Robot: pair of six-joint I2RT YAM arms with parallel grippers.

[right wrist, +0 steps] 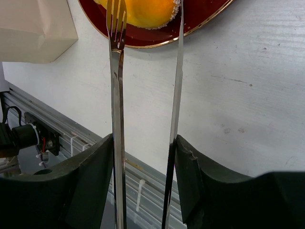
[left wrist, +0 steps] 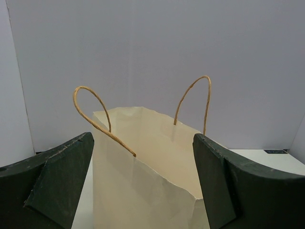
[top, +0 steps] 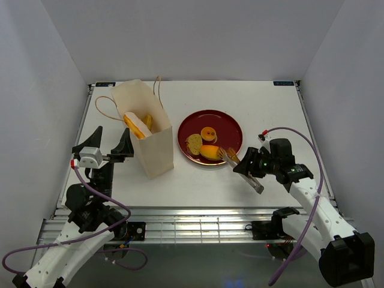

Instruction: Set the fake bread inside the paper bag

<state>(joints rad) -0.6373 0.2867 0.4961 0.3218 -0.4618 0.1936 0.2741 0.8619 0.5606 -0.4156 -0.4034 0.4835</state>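
Note:
The paper bag (top: pixel 157 144) stands upright at the left, and golden bread (top: pixel 137 125) shows inside its open top. A dark-red plate (top: pixel 227 122) holds an oval orange roll (top: pixel 209 152), a ring donut (top: pixel 208 132) and a brownish piece (top: pixel 194 143). My right gripper (top: pixel 252 164) is part open around metal tongs (top: pixel 230 158), one arm pressed under each finger. In the right wrist view the tongs (right wrist: pixel 116 95) have a forked tip over the roll (right wrist: pixel 147 12), and the other arm is at the roll's right end. My left gripper (top: pixel 115 151) is open beside the bag (left wrist: pixel 143 186), holding nothing.
The bag's brown cord handles (left wrist: pixel 90 107) stick up above its rim. The table's front edge and metal rail (right wrist: pixel 62 138) lie just below my right gripper. White walls close in the table on three sides.

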